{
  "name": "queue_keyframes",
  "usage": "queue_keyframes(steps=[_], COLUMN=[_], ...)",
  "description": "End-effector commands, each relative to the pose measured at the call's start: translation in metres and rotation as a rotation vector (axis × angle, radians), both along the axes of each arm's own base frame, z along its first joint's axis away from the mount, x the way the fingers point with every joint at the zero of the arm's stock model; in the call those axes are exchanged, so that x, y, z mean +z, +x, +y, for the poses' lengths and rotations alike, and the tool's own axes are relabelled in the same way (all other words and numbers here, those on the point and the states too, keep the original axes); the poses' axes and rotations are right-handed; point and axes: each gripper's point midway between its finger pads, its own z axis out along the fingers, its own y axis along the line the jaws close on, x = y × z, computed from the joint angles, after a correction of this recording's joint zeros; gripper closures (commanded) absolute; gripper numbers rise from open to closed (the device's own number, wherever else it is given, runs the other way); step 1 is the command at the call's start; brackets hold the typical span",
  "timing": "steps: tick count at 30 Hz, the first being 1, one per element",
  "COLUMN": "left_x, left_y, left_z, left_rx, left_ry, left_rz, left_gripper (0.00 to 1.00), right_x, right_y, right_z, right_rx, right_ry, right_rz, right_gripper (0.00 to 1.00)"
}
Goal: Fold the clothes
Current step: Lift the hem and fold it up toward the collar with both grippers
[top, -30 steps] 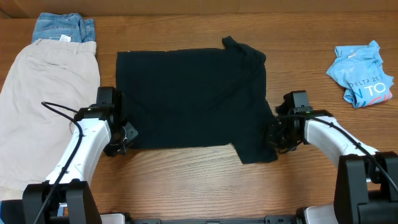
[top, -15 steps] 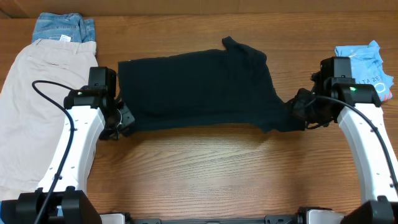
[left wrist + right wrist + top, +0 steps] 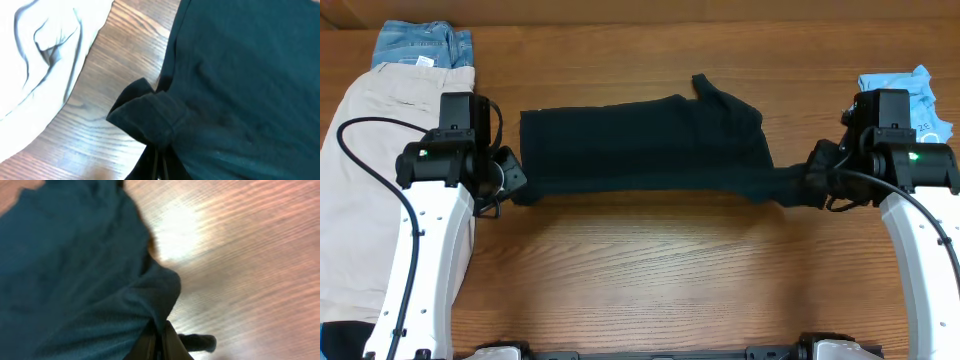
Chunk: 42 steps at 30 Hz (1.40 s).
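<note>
My left pincer (image 3: pixel 512 182) and right pincer (image 3: pixel 817 180) are clenched on the near corners of the soft black cloth T-shirt (image 3: pixel 640 150), which is stretched taut between them over the brown wooden table (image 3: pixel 650 280). I judge the fold is under way; next I must carry this edge evenly onto the far edge.

A brown wood-grain table (image 3: pixel 650 270) carries pale beige fabric shorts (image 3: pixel 360 200) laid flat along its left edge. A folded piece of blue denim (image 3: pixel 420 45) touches their far end at the back left corner, and a crumpled light-blue printed tee (image 3: pixel 925 85) sits at the far right. Across the middle a black cotton T-shirt (image 3: pixel 640 150) stretches as a long band from left to right; only its far part seems to rest on the wood, while its middle and its two ends are held up off the surface.
</note>
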Motion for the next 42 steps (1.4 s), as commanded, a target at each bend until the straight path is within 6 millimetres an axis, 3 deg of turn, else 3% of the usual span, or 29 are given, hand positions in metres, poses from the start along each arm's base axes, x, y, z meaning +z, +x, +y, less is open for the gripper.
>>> queue_keyframes(steps=[1, 8, 14, 18, 26, 38, 42], left_x=[0.011, 0.008, 0.008, 0.001, -0.03, -0.076, -0.086], left_y=[-0.005, -0.018, 0.003, 0.013, 0.036, 0.054, 0.059], left_z=[0.028, 0.028, 0.02, 0.016, 0.004, -0.014, -0.013], left_rx=[0.042, 0.084, 0.082, 0.074, 0.042, -0.005, -0.004], left_ry=[0.124, 0.111, 0.075, 0.048, 0.009, 0.002, 0.006], left_rz=[-0.004, 0.042, -0.029, -0.034, 0.008, 0.089, 0.099], left_gripper=[0.96, 0.96, 0.96, 0.96, 0.96, 0.96, 0.96], right_x=[0.013, 0.009, 0.011, 0.002, -0.043, -0.055, -0.067], right_y=[-0.003, -0.016, 0.001, 0.013, 0.034, 0.047, 0.052], right_z=[-0.033, -0.035, -0.029, -0.024, -0.021, -0.008, 0.0], right_rx=[-0.072, -0.073, -0.042, -0.012, 0.015, 0.082, 0.102], right_ry=[-0.157, -0.171, -0.145, -0.12, -0.09, -0.029, -0.002], right_rz=[-0.014, 0.041, -0.015, -0.013, 0.096, 0.085, 0.108], right_gripper=[0.96, 0.96, 0.96, 0.96, 0.96, 0.96, 0.95])
